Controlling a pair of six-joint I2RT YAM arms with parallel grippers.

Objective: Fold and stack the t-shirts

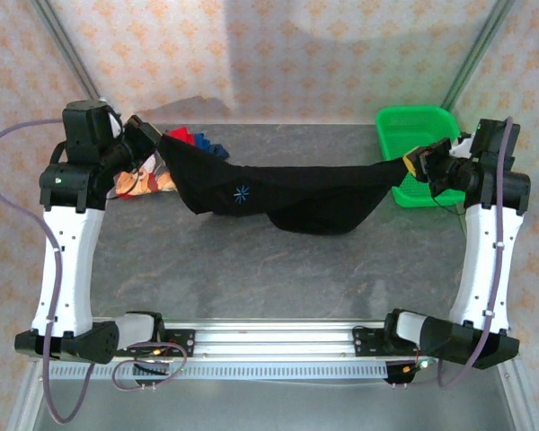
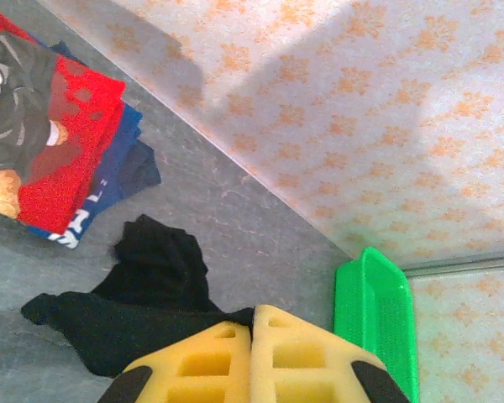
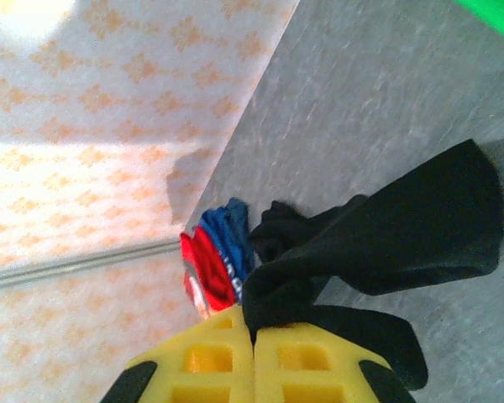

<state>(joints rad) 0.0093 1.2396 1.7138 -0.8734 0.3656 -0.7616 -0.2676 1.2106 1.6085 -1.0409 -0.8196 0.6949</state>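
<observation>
At far left, partly hidden behind the left arm: red tee lying on blue tee, print hard to read. Left claw pinched tight on one end of black tee. Strung across the desk, sagging in the middle, probably just clear of the surface; small light-blue starburst left of centre. Bare room in front, toward the near edge. Right claw clamped on the other end, beside basket at the far right corner.

Bright, even light; soft grey shadows on the back wall; blown-out glare top-left in right wrist view.
</observation>
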